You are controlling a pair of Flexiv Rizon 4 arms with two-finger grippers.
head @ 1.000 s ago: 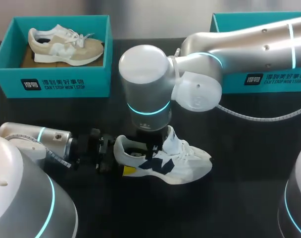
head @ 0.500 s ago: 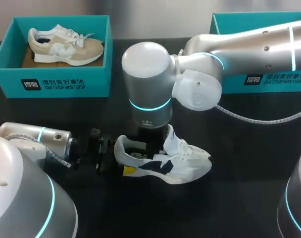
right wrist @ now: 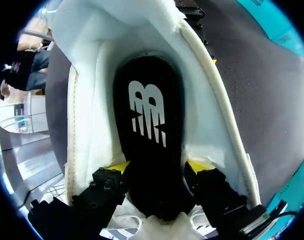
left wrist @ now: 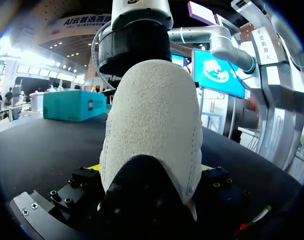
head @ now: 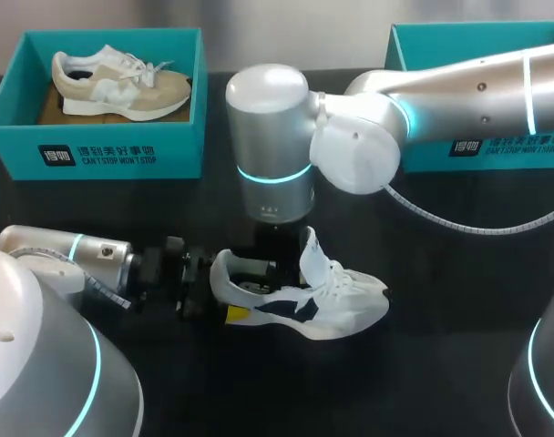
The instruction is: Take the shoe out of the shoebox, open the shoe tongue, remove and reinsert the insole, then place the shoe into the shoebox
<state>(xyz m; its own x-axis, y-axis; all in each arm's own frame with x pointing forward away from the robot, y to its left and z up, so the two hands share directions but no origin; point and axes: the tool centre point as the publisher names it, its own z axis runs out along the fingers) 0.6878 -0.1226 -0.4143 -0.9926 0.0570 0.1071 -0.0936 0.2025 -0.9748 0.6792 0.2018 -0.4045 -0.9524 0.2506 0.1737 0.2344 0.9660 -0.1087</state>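
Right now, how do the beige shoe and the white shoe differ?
The beige shoe sits in the teal box, untouched; the white shoe sits on the table, heel in the left hand. Beige shoe's tongue is down; white shoe's is pulled up, the right hand on its insole. Both are laced sneakers.

Left arm (head: 67, 255) is lying low and level right behind the shoe (head: 345, 300), with the left gripper (left wrist: 151, 167) clamped on the shoe's heel from both sides. Right arm (head: 459, 91) comes across from the far side of the shoe, wrist (head: 270, 137) pointing straight down over the shoe's opening. The right gripper (right wrist: 159, 166) sits down inside the shoe, fingers pinching the insole (right wrist: 147, 115) between them.
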